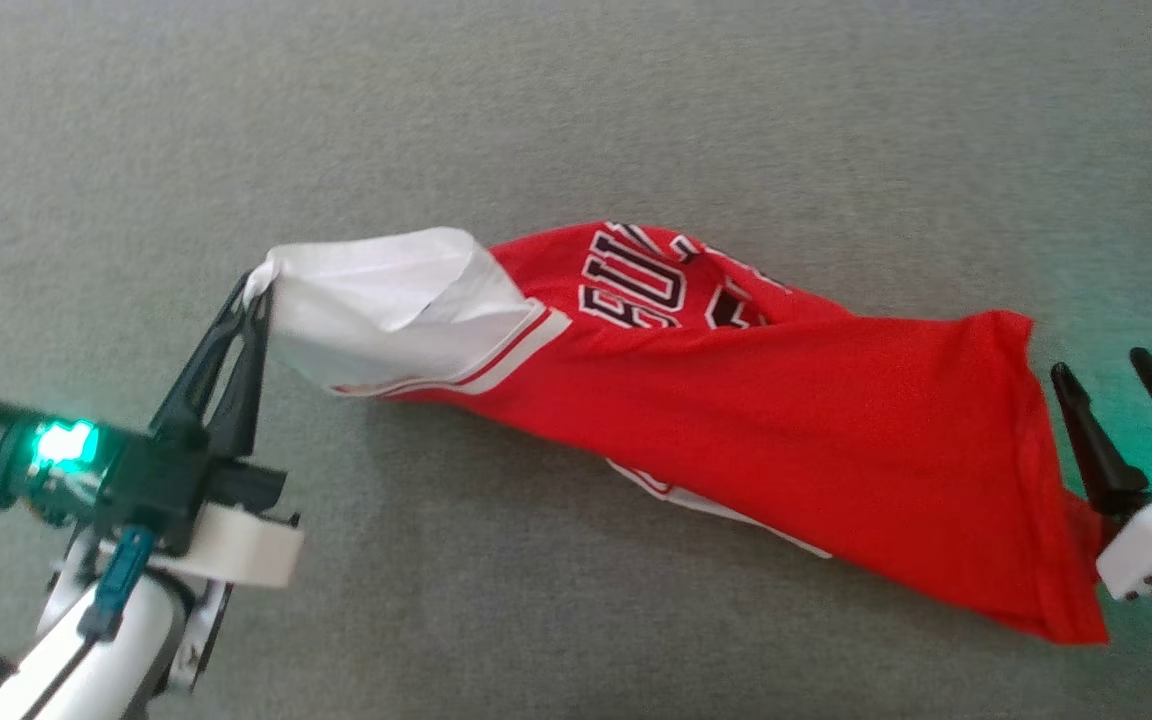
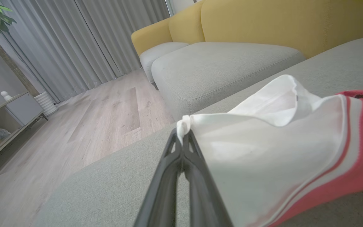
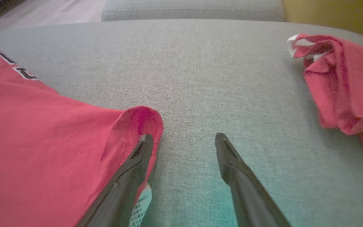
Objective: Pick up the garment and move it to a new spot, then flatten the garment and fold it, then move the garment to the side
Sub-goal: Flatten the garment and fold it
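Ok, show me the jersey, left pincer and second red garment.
jersey [image 1: 816, 420]: head view, red body.
left pincer [image 2: 182, 135]: left wrist view, between closed tips.
second red garment [image 3: 339, 82]: right wrist view, crumpled middle.

The garment [image 1: 786, 400] is showing bright red, with a white sleeve edged in red-and-white stripes and black letters outlined in white. The sofa seat [image 1: 536, 100] is looking plain grey, its backrest [image 2: 279, 22] mustard yellow; the curtains [image 2: 74, 41] are hanging grey.

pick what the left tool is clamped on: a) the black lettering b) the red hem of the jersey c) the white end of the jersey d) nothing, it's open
c: the left tool has its fingers pressed together on a bunched corner of the white end of the red and white fabric jersey.
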{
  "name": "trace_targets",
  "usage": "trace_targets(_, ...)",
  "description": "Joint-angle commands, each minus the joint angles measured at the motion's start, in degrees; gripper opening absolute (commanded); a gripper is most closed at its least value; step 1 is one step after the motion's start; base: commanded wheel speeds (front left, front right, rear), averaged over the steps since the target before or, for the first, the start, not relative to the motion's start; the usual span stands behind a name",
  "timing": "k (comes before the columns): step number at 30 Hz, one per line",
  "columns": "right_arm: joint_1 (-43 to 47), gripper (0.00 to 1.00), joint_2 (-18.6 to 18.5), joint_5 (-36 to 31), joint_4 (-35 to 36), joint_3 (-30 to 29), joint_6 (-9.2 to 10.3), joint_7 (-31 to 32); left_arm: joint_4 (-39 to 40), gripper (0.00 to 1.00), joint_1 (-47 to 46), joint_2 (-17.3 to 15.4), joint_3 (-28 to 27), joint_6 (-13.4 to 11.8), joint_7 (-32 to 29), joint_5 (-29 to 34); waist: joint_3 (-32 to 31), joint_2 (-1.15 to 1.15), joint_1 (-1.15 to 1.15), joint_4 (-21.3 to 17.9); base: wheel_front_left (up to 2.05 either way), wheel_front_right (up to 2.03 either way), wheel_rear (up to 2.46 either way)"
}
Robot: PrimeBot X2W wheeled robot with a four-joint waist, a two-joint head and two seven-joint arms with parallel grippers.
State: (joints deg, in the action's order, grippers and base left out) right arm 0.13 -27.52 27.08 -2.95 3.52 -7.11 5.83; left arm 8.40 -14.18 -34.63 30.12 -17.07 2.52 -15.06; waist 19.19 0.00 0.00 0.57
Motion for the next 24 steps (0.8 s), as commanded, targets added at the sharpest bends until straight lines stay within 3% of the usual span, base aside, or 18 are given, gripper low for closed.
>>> trace_targets(1, -1.7, 1.00, -2.4, -0.4, -0.9, 1.7, -0.37, 0.7, 0.9, 0.00, -4.1, -1.2, -2.1, 0.4, 0.2, 0.5, 1.3, 0.00, 0.00, 1.6, 0.00, 0.00, 0.00)
trace_targets(9, -5.2, 1.00, -4.9, 1.4, -6.2, 8.6, -0.37, 0.9, -1.5, 0.00, -7.3, 0.5, -0.9, 1.6, 1.4, 0.6, 2.3, 0.00, 0.00, 3.6, 0.00, 0.00, 0.00)
trace_targets(10, -5.5, 0.82, -5.3, 1.9, -6.5, 9.5, -0.37, 0.6, -1.7, 0.00, -7.5, 0.6, -0.9, 1.7, 1.5, 0.5, 2.4, 0.00, 0.00, 3.7, 0.00, 0.00, 0.00)
trace_targets(12, -6.3, 0.02, -6.1, 2.9, -7.2, 11.5, -0.37, 0.0, -2.0, 0.00, -7.7, 0.7, -0.8, 1.8, 1.7, 0.4, 2.4, 0.00, 0.00, 3.7, 0.00, 0.00, 0.00)
trace_targets(17, -9.7, 0.00, -7.9, 5.1, -9.7, 15.1, -0.37, -2.4, -3.0, 0.00, -9.0, 0.8, -0.6, 2.8, 2.4, -0.1, 2.3, 0.00, 0.00, 3.7, 0.00, 0.00, 0.00)
trace_targets(24, -17.3, 0.00, -9.7, 0.9, -12.8, 10.6, -0.37, -10.1, -5.6, 0.00, -16.2, 0.4, -0.5, 5.6, 5.3, 1.8, 0.4, 0.00, 0.00, 3.0, 0.00, 0.00, 0.00)
